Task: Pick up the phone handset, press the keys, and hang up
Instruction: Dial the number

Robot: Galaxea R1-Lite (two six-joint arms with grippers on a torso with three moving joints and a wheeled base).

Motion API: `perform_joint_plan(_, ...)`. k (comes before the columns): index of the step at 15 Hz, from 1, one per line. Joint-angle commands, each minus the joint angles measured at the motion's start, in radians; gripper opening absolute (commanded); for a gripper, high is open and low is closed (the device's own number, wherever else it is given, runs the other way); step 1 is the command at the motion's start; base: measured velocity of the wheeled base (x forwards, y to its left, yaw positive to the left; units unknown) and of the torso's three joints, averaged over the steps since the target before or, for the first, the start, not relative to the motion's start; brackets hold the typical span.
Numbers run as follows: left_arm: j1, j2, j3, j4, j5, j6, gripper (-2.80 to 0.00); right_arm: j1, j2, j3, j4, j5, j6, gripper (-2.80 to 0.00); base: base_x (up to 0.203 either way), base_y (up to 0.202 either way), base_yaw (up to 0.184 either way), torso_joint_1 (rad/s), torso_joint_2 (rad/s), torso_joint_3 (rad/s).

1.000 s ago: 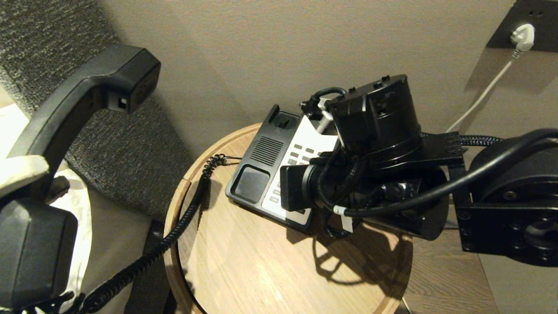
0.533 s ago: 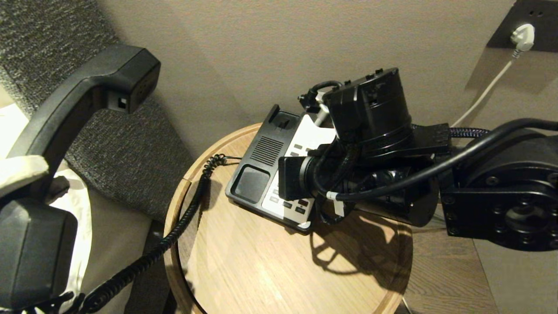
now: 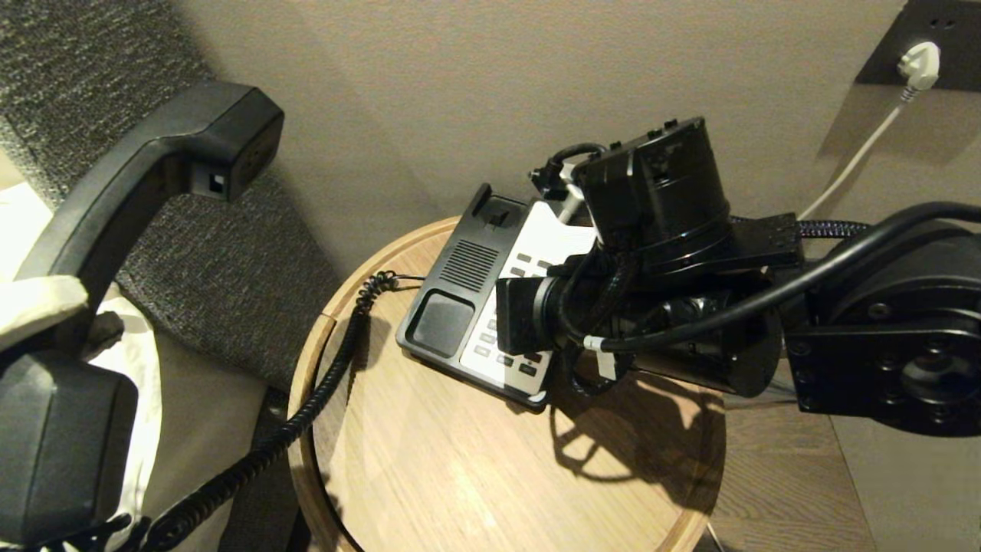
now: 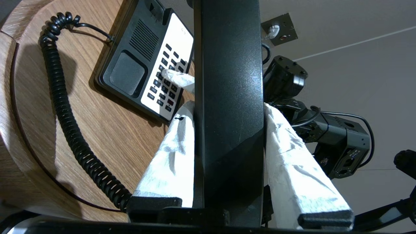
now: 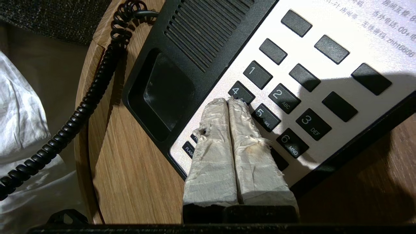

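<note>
The phone handset [image 3: 138, 169], long and black, hangs in the air at the left, off the phone base [image 3: 460, 284]. My left gripper [image 4: 229, 109] is shut on its middle, one white-wrapped finger [image 4: 172, 152] on each side. Its coiled cord [image 3: 322, 383] runs down to the base. My right gripper [image 5: 227, 100] is shut, pointing down over the keys [image 5: 284, 96], with its tips at the edge of key 4 [image 5: 242, 92]. In the head view the right wrist [image 3: 659, 253] hides that gripper and much of the keypad.
The base sits at the back of a round wooden table [image 3: 460, 475] with a raised rim. A grey upholstered seat [image 3: 230, 268] and white cloth [image 3: 130, 368] lie to the left. A white plug [image 3: 920, 65] sits in a wall socket at the far right.
My right wrist has shifted slightly up and back over the keypad, uncovering the lowest row of keys. The left gripper and the handset have stayed still.
</note>
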Motion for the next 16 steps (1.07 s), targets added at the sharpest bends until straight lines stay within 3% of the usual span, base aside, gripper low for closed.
perform_joint_plan(1, 0.000, -0.001, 0.001, -0.001, 0.000, -0.005, -2.80, 0.000, -0.006, 0.004, 0.000, -0.001, 0.004, -2.80, 0.000, 0.000, 0.000, 0.000, 0.00, 0.000)
perform_joint_plan(16, 0.000, -0.003, 0.009, -0.001, 0.000, -0.005, -2.80, 0.002, 0.005, 0.011, 0.010, 0.000, 0.007, -2.80, 0.000, 0.000, 0.000, 0.000, 0.00, 0.000)
